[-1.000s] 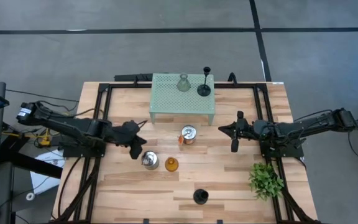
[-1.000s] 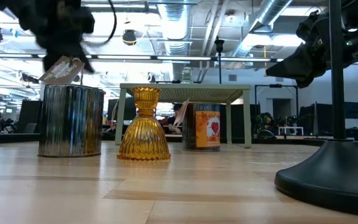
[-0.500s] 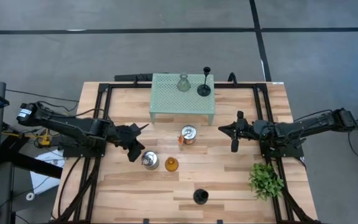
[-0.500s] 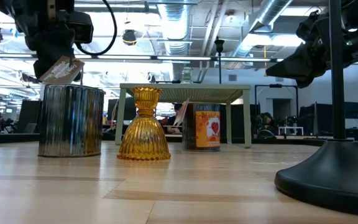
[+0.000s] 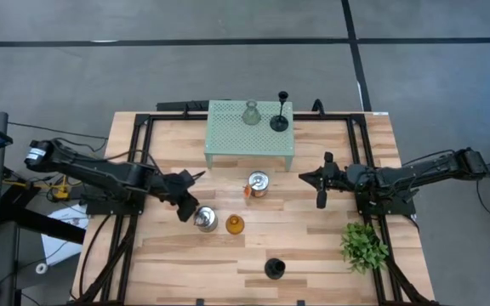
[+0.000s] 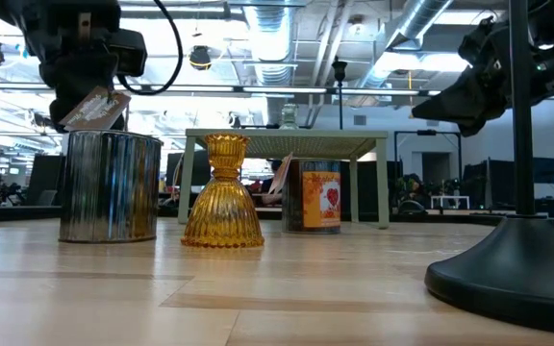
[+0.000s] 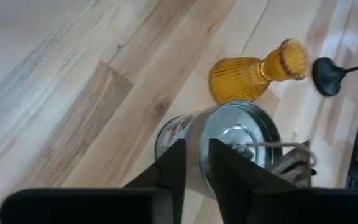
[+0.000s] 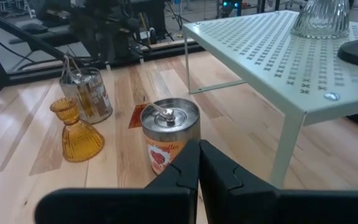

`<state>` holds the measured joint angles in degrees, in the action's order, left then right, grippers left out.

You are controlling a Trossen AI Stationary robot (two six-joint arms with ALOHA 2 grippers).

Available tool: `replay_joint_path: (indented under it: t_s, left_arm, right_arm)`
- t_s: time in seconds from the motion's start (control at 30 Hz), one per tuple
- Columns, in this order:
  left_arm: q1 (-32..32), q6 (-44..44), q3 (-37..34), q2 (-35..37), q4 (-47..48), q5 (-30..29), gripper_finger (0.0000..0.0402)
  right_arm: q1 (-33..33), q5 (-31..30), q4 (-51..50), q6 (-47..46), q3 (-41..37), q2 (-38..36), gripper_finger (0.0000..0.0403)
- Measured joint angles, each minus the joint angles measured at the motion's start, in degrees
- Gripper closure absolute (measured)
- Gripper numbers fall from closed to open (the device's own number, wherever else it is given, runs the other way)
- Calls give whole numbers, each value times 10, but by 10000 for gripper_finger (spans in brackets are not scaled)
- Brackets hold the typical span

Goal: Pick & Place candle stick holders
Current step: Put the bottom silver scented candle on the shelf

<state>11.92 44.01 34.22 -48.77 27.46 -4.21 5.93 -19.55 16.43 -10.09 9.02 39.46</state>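
The silvery jar [image 5: 204,219] stands on its base left of the table's middle, with a paper tag [image 6: 94,106] strung to its lid. The amber glass [image 5: 234,224] stands just to its right. The orange-and-silver tin [image 5: 258,184] stands in front of the pale green mesh stand [image 5: 250,140]. On the stand are the clear glass [image 5: 250,112] and the slim black stick [image 5: 280,119]. The tall black holder [image 5: 274,269] stands near the front edge. My left gripper [image 5: 190,201] hovers above and left of the jar [image 7: 229,143], open by a narrow gap [image 7: 196,146]. My right gripper [image 5: 303,177] is shut [image 8: 199,149], right of the tin [image 8: 169,134].
A leafy green plant [image 5: 364,245] stands at the front right. Black frame rails [image 5: 139,153] run along both sides of the table. Bare wood lies between the tin and the tall black holder.
My left gripper has come down a little toward the silvery jar. The jar and the other holders have stayed where they were.
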Motion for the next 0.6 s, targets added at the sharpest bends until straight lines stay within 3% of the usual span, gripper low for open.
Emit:
replay_joint_path:
  t_s: [0.33,0.6]
  left_arm:
    - [0,3,0,-39,-17,51,244]
    - [0,15,0,-61,-35,52,238]
  right_arm:
    - [1,0,-19,0,0,0,403]
    - [1,0,-27,0,0,0,403]
